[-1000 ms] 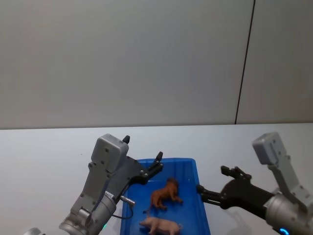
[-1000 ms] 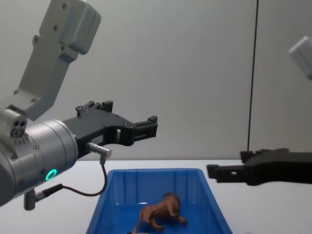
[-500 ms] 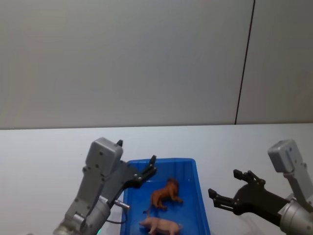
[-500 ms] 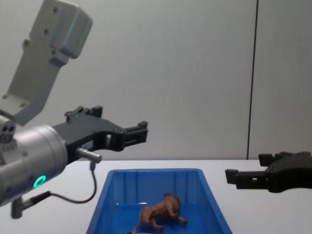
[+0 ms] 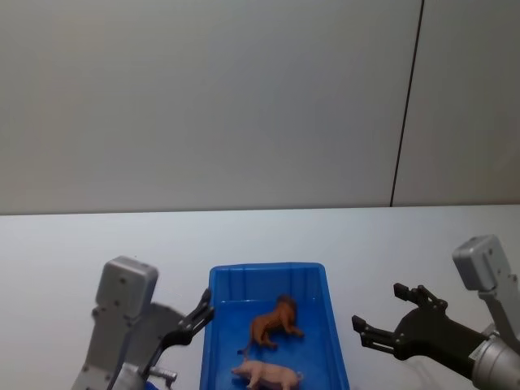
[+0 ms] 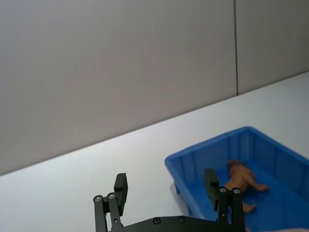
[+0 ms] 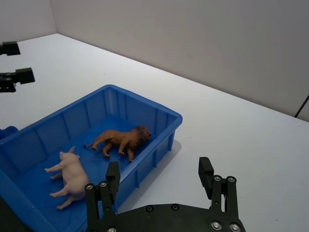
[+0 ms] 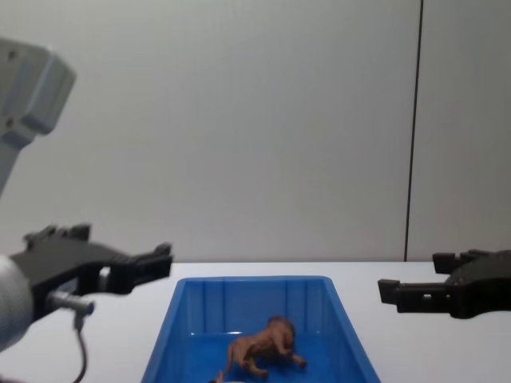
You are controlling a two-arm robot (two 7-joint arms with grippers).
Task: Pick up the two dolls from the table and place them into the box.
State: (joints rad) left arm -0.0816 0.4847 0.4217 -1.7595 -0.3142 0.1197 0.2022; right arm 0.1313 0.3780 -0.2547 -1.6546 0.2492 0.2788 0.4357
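Observation:
The two dolls lie inside the blue box (image 5: 268,267) on the white table (image 5: 81,244). The brown lion (image 5: 274,322) is in the box's middle and the pale pink pig (image 5: 266,374) lies nearer to me. My left gripper (image 5: 195,321) hovers just left of the box, open and empty; in its wrist view the left gripper (image 6: 165,186) has fingers wide apart, with the lion (image 6: 243,176) beyond. Right of the box, my right gripper (image 5: 378,307) is open and empty too. The right wrist view shows the right gripper (image 7: 159,173), the lion (image 7: 120,139) and the pig (image 7: 68,171).
A plain grey wall with a dark vertical seam (image 5: 406,106) stands behind the table. White tabletop stretches to both sides of the box and behind it. In the chest view the box (image 8: 247,281) sits between the left gripper (image 8: 156,259) and the right gripper (image 8: 391,291).
My left arm has pulled back from above the box, moving left and down. The right gripper has drawn away to the right. Both dolls stay still in the box.

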